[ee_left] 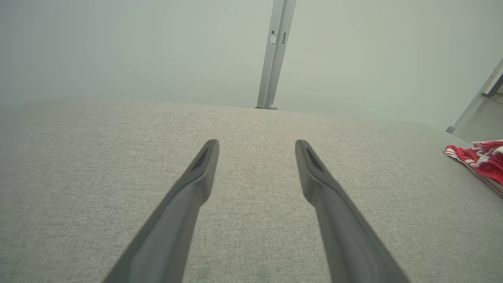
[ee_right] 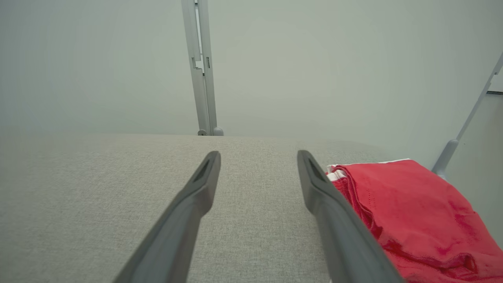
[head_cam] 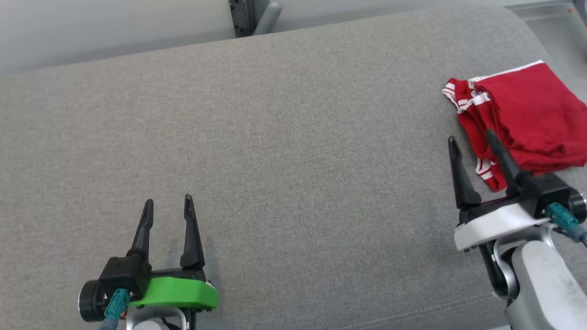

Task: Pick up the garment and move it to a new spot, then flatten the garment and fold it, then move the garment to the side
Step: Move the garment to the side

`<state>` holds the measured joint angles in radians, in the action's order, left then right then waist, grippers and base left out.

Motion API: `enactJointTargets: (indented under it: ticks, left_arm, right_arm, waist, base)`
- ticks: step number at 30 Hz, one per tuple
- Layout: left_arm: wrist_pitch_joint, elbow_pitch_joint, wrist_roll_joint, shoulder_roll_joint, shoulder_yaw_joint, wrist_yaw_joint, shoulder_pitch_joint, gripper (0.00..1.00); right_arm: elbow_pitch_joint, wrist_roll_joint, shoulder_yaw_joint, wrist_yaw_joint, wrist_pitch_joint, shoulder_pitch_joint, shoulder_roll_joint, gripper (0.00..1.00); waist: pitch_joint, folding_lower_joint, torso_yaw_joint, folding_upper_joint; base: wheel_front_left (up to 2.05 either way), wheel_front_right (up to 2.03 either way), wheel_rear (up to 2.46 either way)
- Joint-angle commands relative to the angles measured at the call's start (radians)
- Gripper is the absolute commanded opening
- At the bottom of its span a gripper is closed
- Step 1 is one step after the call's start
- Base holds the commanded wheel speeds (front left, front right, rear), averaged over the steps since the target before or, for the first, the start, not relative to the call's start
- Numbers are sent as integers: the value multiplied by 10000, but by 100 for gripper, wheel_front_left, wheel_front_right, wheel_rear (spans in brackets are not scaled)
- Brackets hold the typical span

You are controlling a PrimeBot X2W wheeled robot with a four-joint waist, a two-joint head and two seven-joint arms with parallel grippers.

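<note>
So the red white-trimmed cloth garment (head_cam: pixel 532 110) sits folded at the right edge of the grey upholstered counter (head_cam: pixel 275 137), both sets of jaws wide open, empty.

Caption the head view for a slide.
Red garment lies at right end of the grey surface; left gripper and right gripper both open, holding nothing.

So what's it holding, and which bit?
Nothing is held. The left gripper and right gripper have open jaws; the red garment lies beside the right one.
</note>
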<state>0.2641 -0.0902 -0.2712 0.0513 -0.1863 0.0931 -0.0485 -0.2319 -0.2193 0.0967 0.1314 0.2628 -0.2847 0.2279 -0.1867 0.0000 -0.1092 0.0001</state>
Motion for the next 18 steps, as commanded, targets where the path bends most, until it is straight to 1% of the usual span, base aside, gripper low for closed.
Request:
enactJointTargets:
  ticks: [1, 4, 7, 8, 14, 18]
  left_arm:
    - [-14, 7, -142, -5, 46, 42, 260, 100]
    - [-15, 36, -202, -6, 77, 25, 423, 100]
    - [-16, 277, -52, -5, 130, -39, 666, 100]
    - [-16, 470, -33, -6, 150, -86, 874, 100]
    - [-16, 672, 159, -3, 248, -337, 1431, 100]
    - [-16, 614, 149, -4, 270, -387, 1807, 100]
  right_arm:
    - [312, 306, 1, -16, 34, 536, -234, 100]
    - [654, 471, -22, -16, 34, 980, -515, 100]
    - [1276, 654, -128, -16, 34, 1687, -861, 100]
    - [1669, 823, -164, -16, 34, 2090, -1021, 100]
    - [2091, 1207, -338, -16, 34, 3018, -1336, 100]
    - [2159, 1354, -377, -16, 34, 3385, -1435, 100]
  waist:
    - [966, 0, 560, -1]
    - [1248, 0, 677, -1]
    - [1621, 0, 821, -1]
    - [1755, 0, 902, -1]
    - [2082, 0, 1052, -1]
    - [2280, 0, 1102, -1]
  base:
    - [0, 0, 0]
    - [0, 0, 0]
    - [0, 0, 0]
    - [0, 0, 0]
    - [0, 0, 0]
    - [0, 0, 0]
